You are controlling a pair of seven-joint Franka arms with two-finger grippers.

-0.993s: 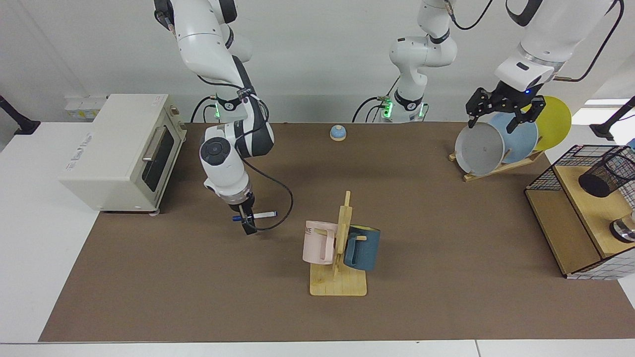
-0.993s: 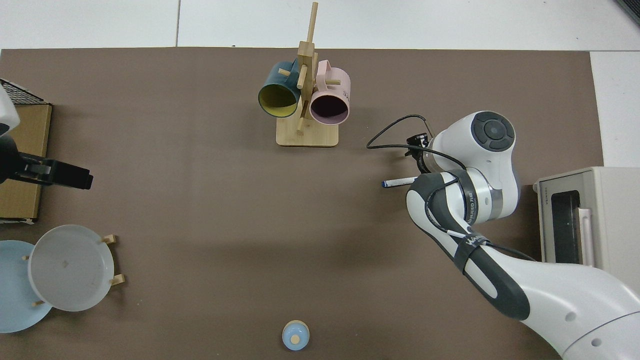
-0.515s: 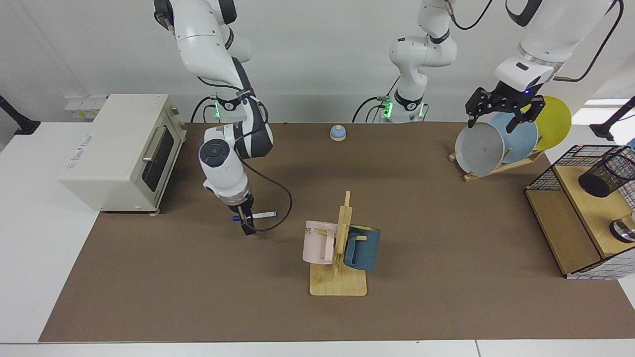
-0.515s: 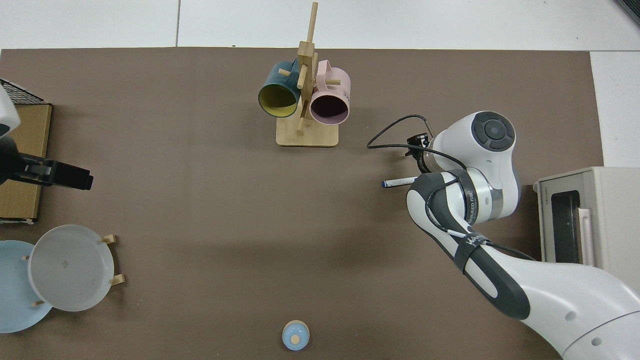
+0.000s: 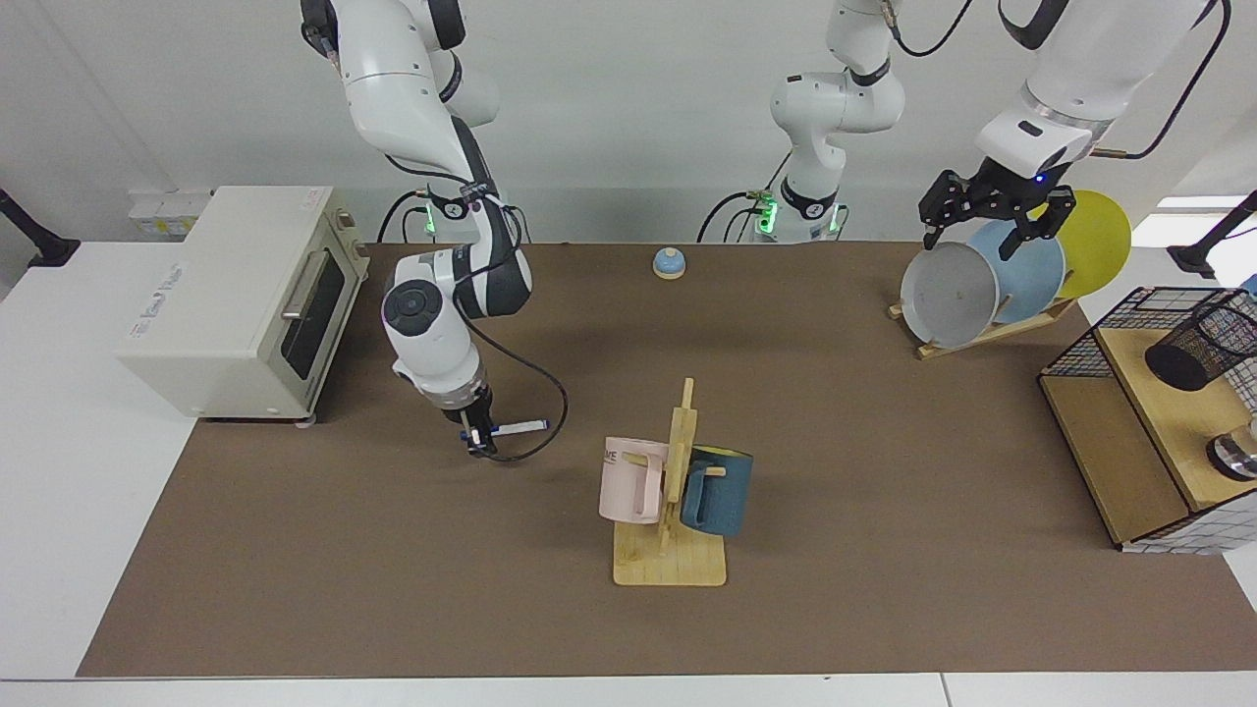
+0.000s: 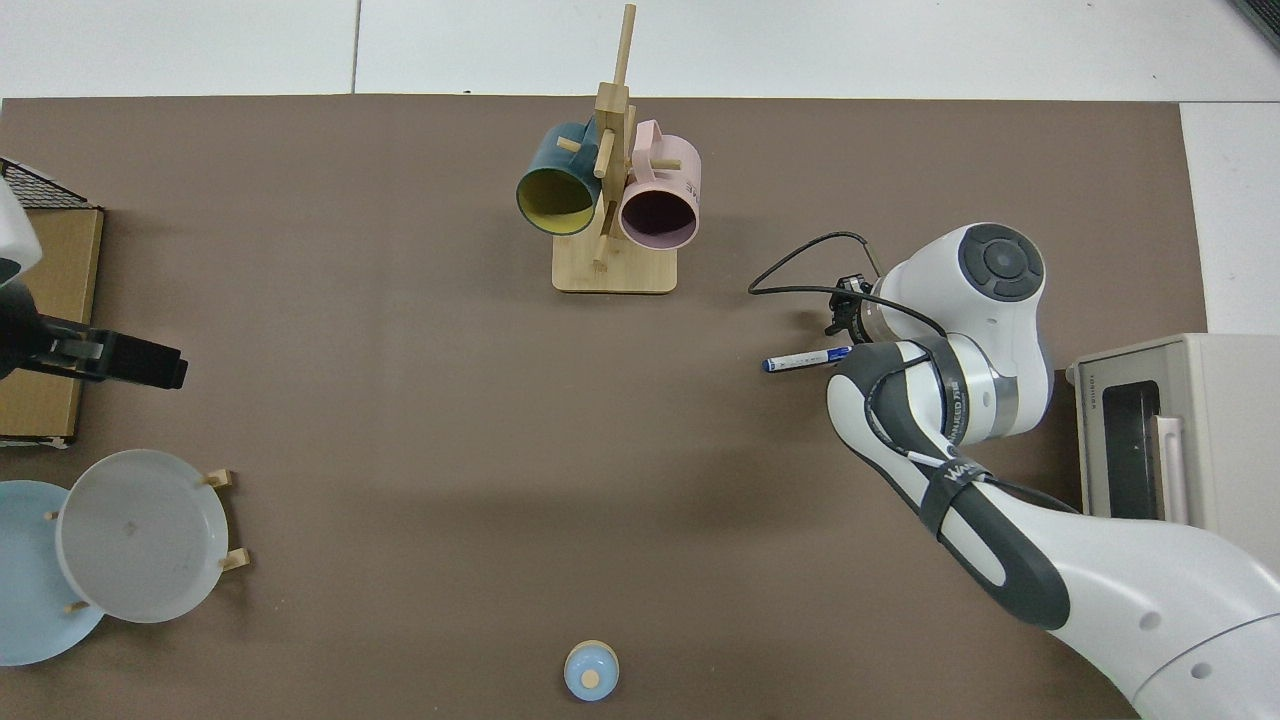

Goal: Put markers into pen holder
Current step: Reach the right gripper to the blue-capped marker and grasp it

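- Near the toaster oven [image 5: 245, 295], your right gripper [image 5: 478, 439] points down over the mat [image 5: 835, 442], fingers closing around the marker [image 5: 518, 427] close to one end.
- Marker lies level between the fingers, barrel sticking out sideways toward the mug rack [image 5: 673, 491]; whether it is clear of the mat, you cannot tell from either view.
- From above, the same marker [image 6: 805, 359] shows beside the right wrist, blue end outward.
- Holder [image 5: 1200, 342] sits upright on the wooden shelf [image 5: 1100, 462] at the far edge, well apart from the marker, with the whole mat between them.
- Left gripper [image 5: 992, 224] waits above the plate rack [image 5: 982, 334], fingers spread, holding nothing.
- Progress: pickup is under way; carry and drop are not. No marker is visible in the holder.
- Left to do, as you would judge it: finish the grip and lift, cross the table or hand over, tip the marker upright, lower it into the mesh cup.
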